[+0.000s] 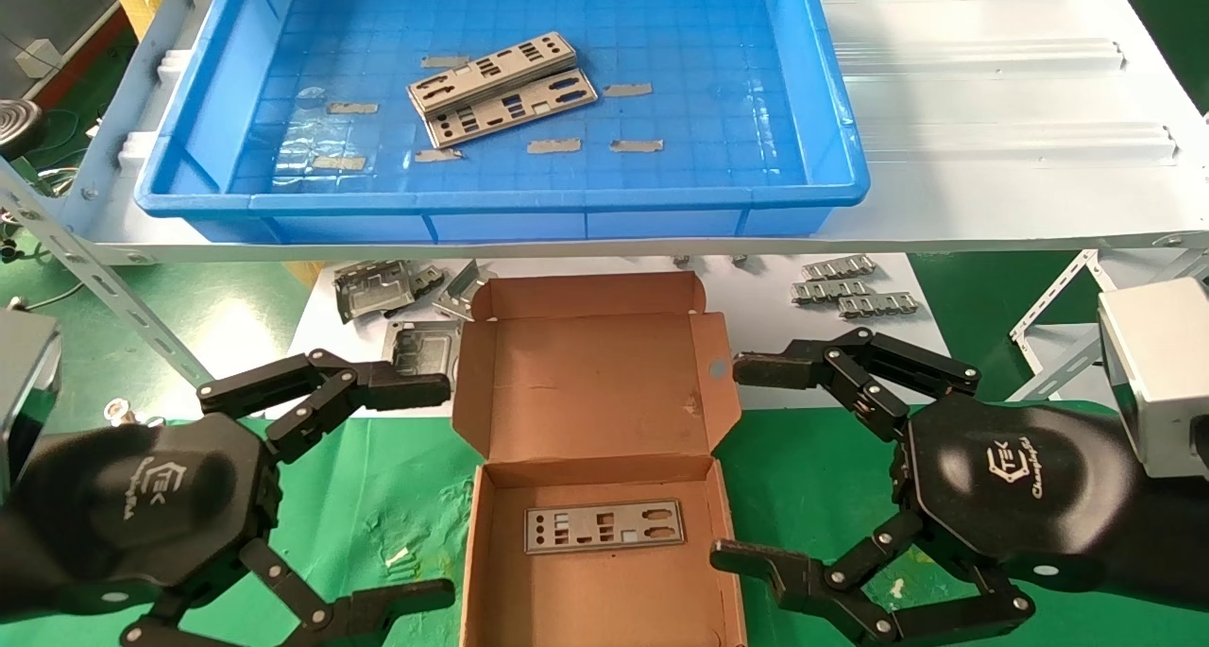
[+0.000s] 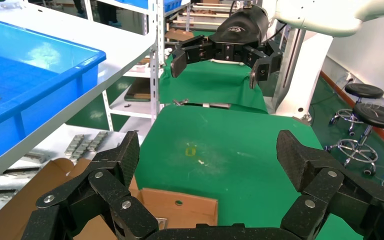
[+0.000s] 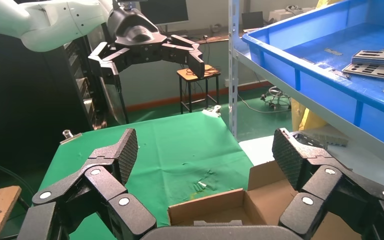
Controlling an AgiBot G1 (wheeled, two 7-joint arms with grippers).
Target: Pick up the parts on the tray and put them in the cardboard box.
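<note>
Two punched silver-grey metal parts [image 1: 501,88] lie stacked and overlapping in the middle of the blue tray [image 1: 831,170] on the white shelf. A third part [image 1: 604,526] lies flat inside the open brown cardboard box [image 1: 491,364] on the green cloth. My left gripper [image 1: 420,491] is open and empty, just left of the box. My right gripper [image 1: 746,463] is open and empty, just right of the box. The parts on the tray also show in the right wrist view [image 3: 377,64]. The box wall shows in the left wrist view [image 2: 180,207].
Small grey tape strips [image 1: 553,145] lie scattered on the tray floor. Folded grey metal frames [image 1: 378,288] and small metal clips [image 1: 845,288] lie on the white board behind the box. Shelf struts [image 1: 104,288] run at both sides. Stools [image 2: 367,107] stand off the table.
</note>
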